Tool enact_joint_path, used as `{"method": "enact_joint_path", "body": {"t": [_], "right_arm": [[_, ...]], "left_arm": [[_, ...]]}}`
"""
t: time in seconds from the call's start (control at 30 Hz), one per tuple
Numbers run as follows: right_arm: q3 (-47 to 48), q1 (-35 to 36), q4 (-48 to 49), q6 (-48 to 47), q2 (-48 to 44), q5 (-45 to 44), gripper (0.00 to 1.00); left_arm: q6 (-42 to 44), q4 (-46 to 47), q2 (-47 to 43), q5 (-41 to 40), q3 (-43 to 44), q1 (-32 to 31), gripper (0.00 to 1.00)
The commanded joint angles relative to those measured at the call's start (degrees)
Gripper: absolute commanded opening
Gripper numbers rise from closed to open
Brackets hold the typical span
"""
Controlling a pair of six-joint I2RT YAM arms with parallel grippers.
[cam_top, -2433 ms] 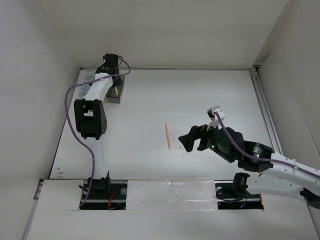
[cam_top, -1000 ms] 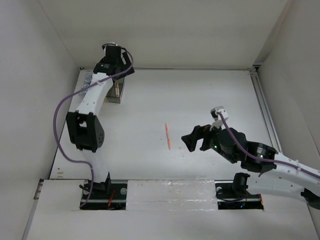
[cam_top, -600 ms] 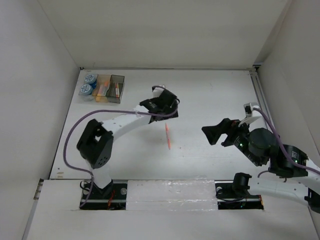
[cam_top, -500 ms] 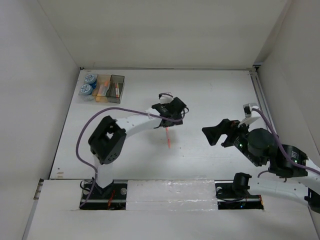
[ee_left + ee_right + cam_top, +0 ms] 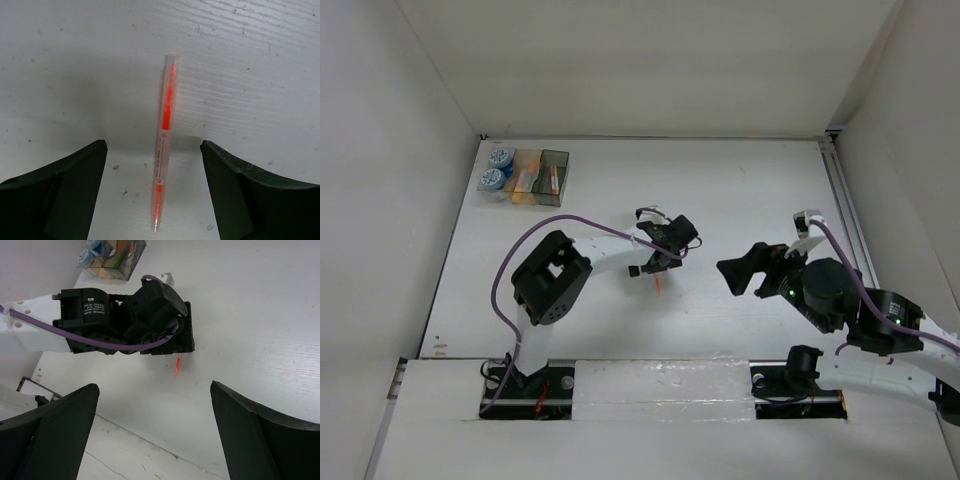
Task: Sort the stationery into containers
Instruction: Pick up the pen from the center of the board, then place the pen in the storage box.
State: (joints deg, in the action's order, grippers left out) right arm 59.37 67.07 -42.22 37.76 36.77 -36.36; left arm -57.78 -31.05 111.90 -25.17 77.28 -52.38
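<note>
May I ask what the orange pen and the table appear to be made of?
The pen looks like clear glossy plastic around an orange core: its barrel shows the colour through. The table seems white-painted wood, matte, judging by fine grain lines.

Left arm (image 5: 552,290): white links are joined by black, boxy joint housings; a white label (image 5: 95,308) with small print is seen on one housing.
Right arm (image 5: 840,300): black rounded housings are seen, with a white lower link and small green lights (image 5: 790,292).
Cables (image 5: 508,275): one purple cable is led in loose loops along each arm.
Bases (image 5: 523,380): black blocks.
Left gripper (image 5: 154,145): two dark, broad fingers (image 5: 60,192) with rounded tips.
Right gripper (image 5: 154,386): black fingers (image 5: 55,435) of the same form.
</note>
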Motion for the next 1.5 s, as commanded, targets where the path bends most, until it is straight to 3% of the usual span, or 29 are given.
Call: {"method": "enact_joint_path", "body": {"t": [0.0, 0.1, 0.27, 0.5, 0.73, 0.97, 1.13, 1.33, 1.47], "right_arm": [[0.3, -0.36, 3.81, -0.67, -0.04, 0.85, 0.99], [-0.22, -0.36, 4.34, -0.67, -0.04, 1.37, 0.99], [-0.22, -0.36, 4.34, -0.67, -0.04, 1.38, 0.99], [-0.75, -0.36, 4.86, -0.67, -0.56, 1.38, 0.99], [-1.28, -0.36, 5.48, -0.67, -0.56, 1.38, 0.99], [-1.81, -0.36, 6.01, -1.2, -1.62, 1.38, 0.99], [-1.81, -0.36, 6.01, -1.2, -1.62, 1.38, 0.99], [-1.81, -0.36, 6.01, -1.2, -1.62, 1.38, 0.99], [-2.33, -0.36, 6.01, -1.2, -2.14, 0.86, 0.99]], "left_arm": [[-0.59, 0.2, -2.82, 0.3, 0.24, -0.09, 0.72], [0.12, 0.9, -2.12, 1.53, 0.24, -0.09, 0.67], [1.27, 3.53, -2.12, 3.63, -2.39, 0.52, 0.44], [2.32, 4.07, -1.6, 4.95, -3.53, 1.05, 0.34], [4.6, 7.75, -0.37, 9.08, -6.61, 2.37, 0.03], [6.54, 6.71, 2.01, 7.51, -4.94, 2.37, 0.0], [7.84, 3.89, -3.52, 3.2, -3.02, 4.65, 0.0], [17.42, 0.55, -9.4, 4.06, 8.76, 16.13, 0.0], [26.56, -1.2, -8.72, 5.73, 18.76, 23.54, 0.0]]}}
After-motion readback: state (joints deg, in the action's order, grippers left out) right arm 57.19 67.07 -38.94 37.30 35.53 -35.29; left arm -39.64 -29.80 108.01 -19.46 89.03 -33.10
